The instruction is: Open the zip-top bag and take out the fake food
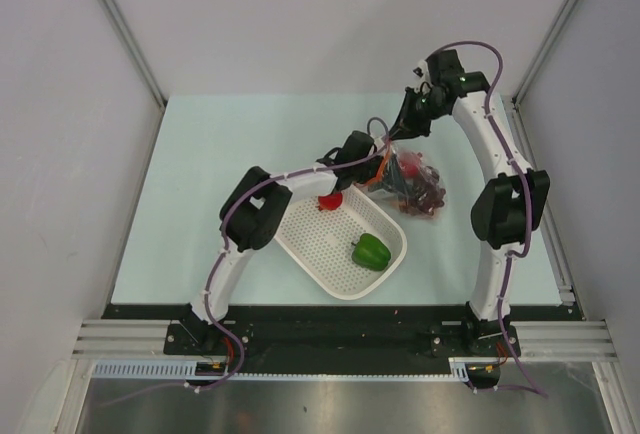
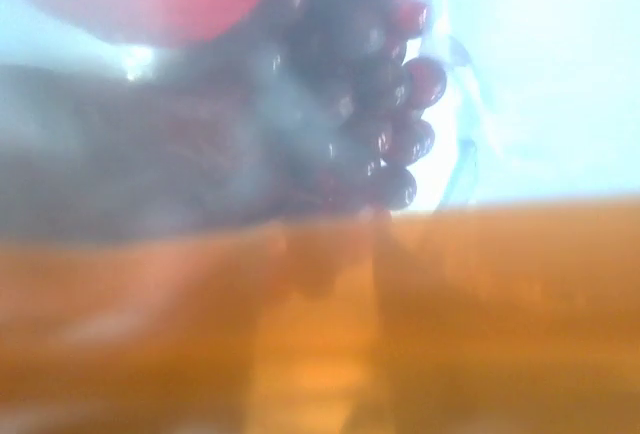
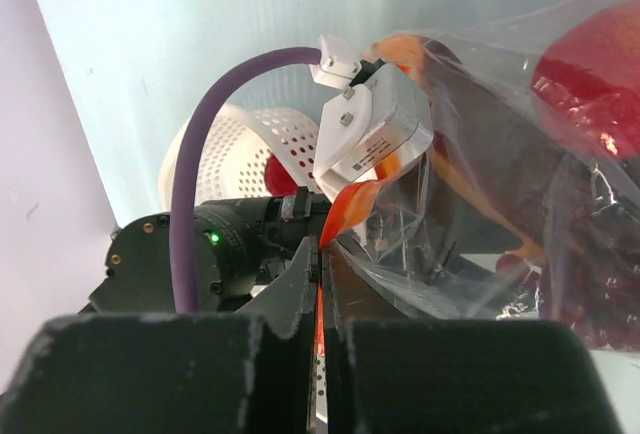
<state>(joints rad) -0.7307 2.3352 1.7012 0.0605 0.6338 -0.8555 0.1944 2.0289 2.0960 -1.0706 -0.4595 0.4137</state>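
The zip-top bag [image 1: 425, 189] hangs off the table at centre right, with the dark grape bunch [image 1: 432, 194] inside. My right gripper [image 1: 402, 137] is shut on its orange-red zipper strip [image 3: 350, 204], jaws pressed together [image 3: 322, 249]. My left gripper [image 1: 380, 172] is at the bag's mouth. Its fingers are hidden behind a blurred orange mass [image 2: 320, 334] in the left wrist view. Through the plastic [image 3: 480, 244] I see grapes [image 2: 385, 124], a red fruit [image 3: 590, 74] and an orange piece [image 3: 470, 189]. A green bell pepper [image 1: 371, 251] and a red piece [image 1: 330, 200] lie in the basket.
The white perforated basket [image 1: 320, 254] sits just near-left of the bag, under the left forearm; it also shows in the right wrist view [image 3: 215, 149]. The table is pale blue with grey walls on three sides.
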